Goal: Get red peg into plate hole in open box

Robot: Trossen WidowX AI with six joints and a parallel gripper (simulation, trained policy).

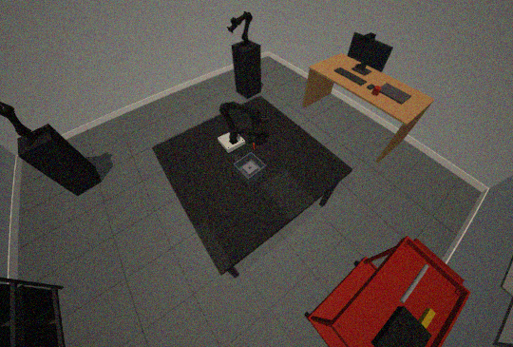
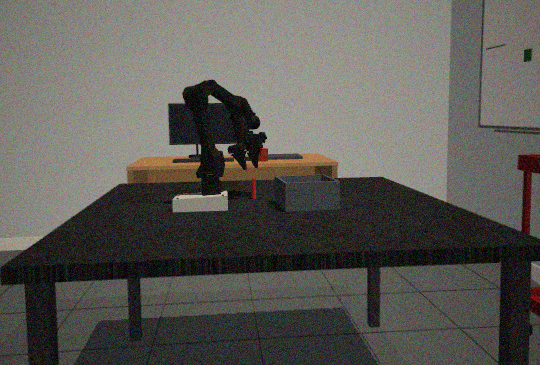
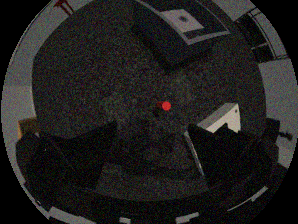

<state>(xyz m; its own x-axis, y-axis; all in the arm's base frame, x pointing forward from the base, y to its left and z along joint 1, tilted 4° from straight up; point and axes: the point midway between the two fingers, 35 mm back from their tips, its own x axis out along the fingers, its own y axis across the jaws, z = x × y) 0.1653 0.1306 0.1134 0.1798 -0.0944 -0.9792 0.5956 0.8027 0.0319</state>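
Observation:
The red peg [image 1: 254,146] [image 2: 254,189] [image 3: 166,106] stands upright on the black table, between the white arm base and the box. My gripper [image 2: 251,168] [image 3: 153,126] is open and empty, pointing down above the peg, with a gap between the fingertips and the peg's top. In the wrist view the peg's top shows slightly ahead of the space between the fingers. The open grey box [image 2: 307,196] stands to the right of the peg in the exterior view. Its light bottom plate [image 1: 246,168] [image 3: 175,19] has a dark hole near its middle.
The white arm base [image 1: 226,144] [image 2: 200,203] sits on the table [image 1: 266,208] [image 2: 260,239], left of the peg. The box walls rise beside the peg. A wooden desk [image 1: 328,63] with a monitor and a red mug stands behind, away from the table.

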